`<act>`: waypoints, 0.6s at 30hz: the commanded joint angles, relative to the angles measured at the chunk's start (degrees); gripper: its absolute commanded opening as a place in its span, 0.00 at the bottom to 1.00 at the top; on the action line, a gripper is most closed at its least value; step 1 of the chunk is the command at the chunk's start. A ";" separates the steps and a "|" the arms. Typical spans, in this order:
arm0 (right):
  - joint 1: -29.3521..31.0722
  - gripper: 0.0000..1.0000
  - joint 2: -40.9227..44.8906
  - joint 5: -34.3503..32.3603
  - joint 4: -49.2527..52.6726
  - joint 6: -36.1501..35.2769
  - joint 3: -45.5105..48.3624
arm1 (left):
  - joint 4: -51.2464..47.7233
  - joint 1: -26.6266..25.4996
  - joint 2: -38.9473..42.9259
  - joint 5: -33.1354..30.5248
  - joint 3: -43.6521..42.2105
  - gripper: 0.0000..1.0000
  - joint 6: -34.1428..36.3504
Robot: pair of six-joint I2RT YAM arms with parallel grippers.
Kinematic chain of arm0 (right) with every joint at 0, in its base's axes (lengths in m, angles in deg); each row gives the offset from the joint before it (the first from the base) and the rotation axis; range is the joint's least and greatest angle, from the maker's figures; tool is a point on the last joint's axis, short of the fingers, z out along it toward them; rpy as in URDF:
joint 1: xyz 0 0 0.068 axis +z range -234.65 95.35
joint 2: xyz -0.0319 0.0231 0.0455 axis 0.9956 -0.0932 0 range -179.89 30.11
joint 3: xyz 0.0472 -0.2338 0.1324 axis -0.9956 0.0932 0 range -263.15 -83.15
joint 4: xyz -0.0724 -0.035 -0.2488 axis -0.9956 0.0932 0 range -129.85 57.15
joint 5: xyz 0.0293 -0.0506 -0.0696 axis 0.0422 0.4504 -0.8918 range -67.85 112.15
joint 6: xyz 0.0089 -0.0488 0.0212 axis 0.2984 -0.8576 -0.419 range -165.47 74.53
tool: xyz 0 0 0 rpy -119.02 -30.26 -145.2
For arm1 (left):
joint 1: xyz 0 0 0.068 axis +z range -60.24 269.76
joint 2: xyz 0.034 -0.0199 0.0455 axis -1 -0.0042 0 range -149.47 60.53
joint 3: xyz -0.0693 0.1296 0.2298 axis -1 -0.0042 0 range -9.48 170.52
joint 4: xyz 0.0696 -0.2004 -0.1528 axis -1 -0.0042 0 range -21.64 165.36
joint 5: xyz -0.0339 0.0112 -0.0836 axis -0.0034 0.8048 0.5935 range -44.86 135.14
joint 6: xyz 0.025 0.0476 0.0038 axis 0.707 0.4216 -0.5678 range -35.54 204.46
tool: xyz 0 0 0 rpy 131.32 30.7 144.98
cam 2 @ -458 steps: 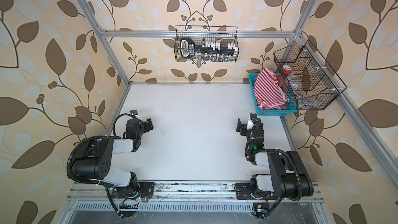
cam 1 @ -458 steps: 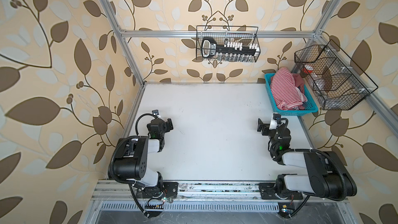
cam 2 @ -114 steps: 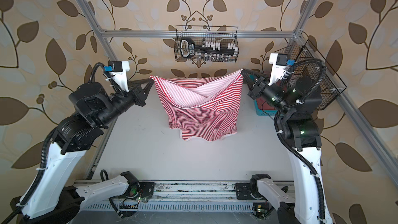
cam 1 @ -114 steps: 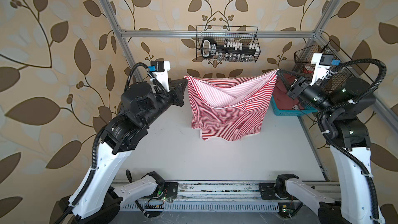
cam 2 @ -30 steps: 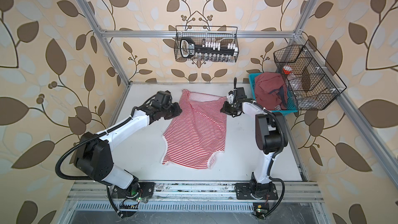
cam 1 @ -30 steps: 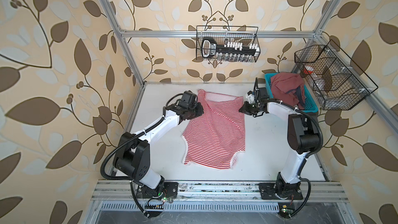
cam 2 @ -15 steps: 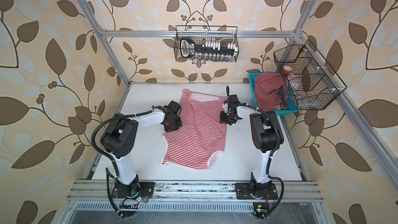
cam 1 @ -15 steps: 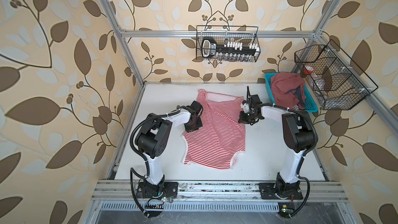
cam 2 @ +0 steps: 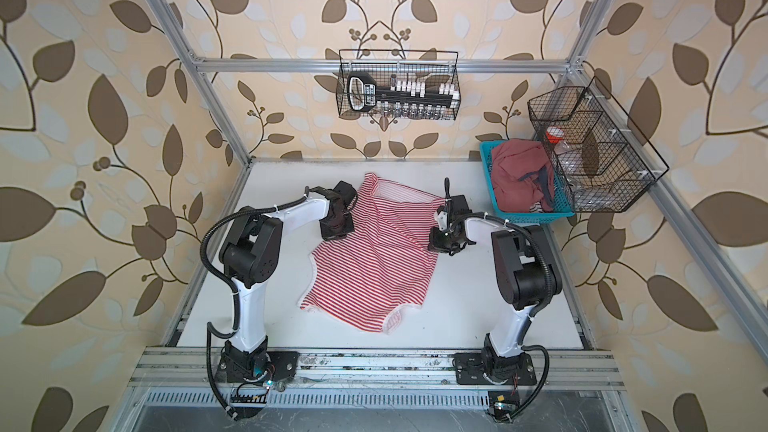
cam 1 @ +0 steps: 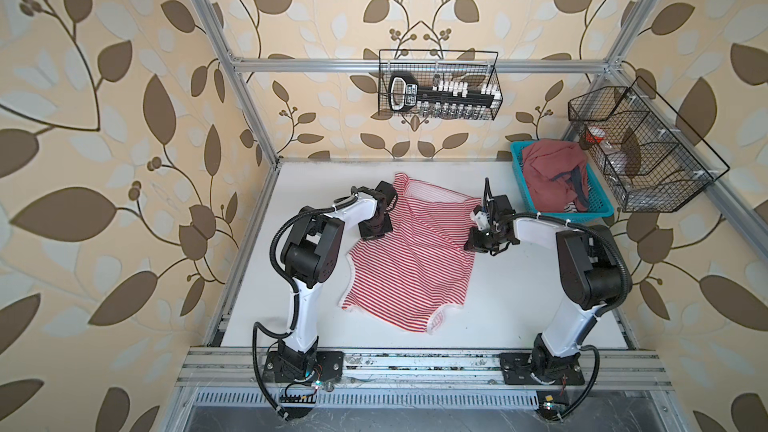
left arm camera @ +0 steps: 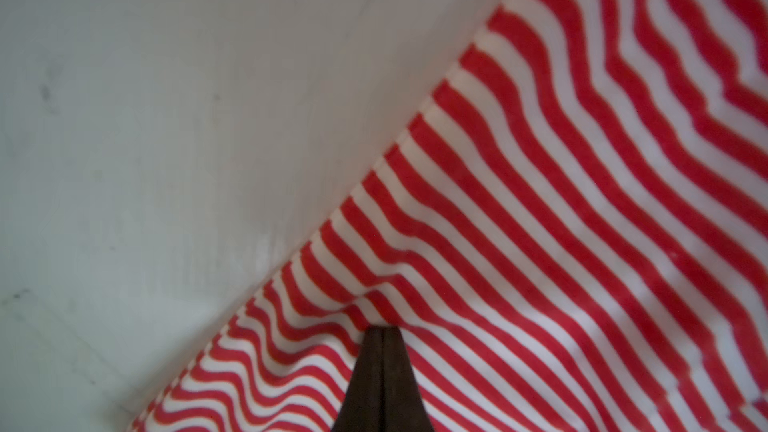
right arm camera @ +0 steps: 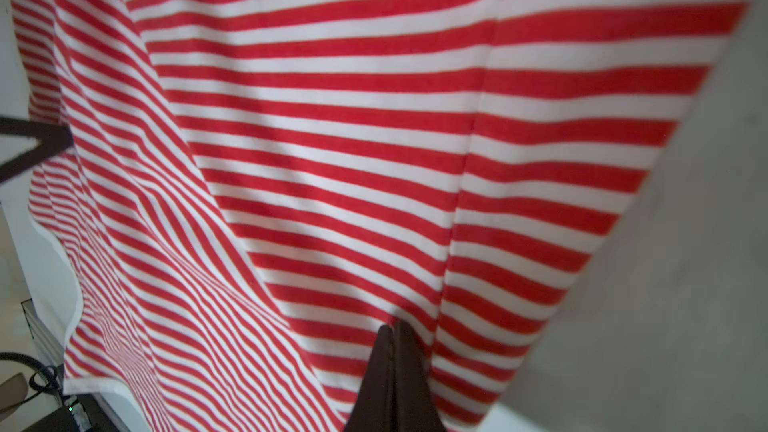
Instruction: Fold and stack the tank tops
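In both top views the striped tank top lies spread on the white table, in the middle of the frame. Its nearest end points to the lower edge and has some small wrinkles.

Further up, the left gripper stands on the left edge of this top, and the right gripper stands on its right edge, almost at the same height in the frame. In each wrist view the two dark fingers are pressed together. The stripes bunch up at their tips, so each gripper is closed on a pinch of the striped cloth.

Farthest, in the upper right, the dusty red tank top with navy trim lies crumpled in the blue basket, apart from both grippers.
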 commanded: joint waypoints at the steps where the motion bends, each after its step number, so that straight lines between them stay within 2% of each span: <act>1: 2.44 0.00 3.21 1.06 0.97 2.45 6.66 | -8.14 2.09 -5.01 -4.78 7.59 0.05 5.03; 3: 4.40 0.00 5.96 3.14 -1.56 4.74 10.32 | -10.67 2.95 -8.83 -4.62 13.63 0.05 7.15; 7: 8.82 0.00 11.18 8.16 -11.85 14.29 18.79 | -15.16 4.71 -16.97 -2.50 26.53 0.05 10.41; 12: 17.67 0.00 14.89 6.65 -20.46 25.16 23.41 | -18.96 5.93 -26.65 2.58 43.23 0.05 13.46; 18: 26.60 0.00 13.16 5.33 -31.21 35.73 23.32 | -11.38 5.93 -31.96 12.79 51.43 0.07 12.86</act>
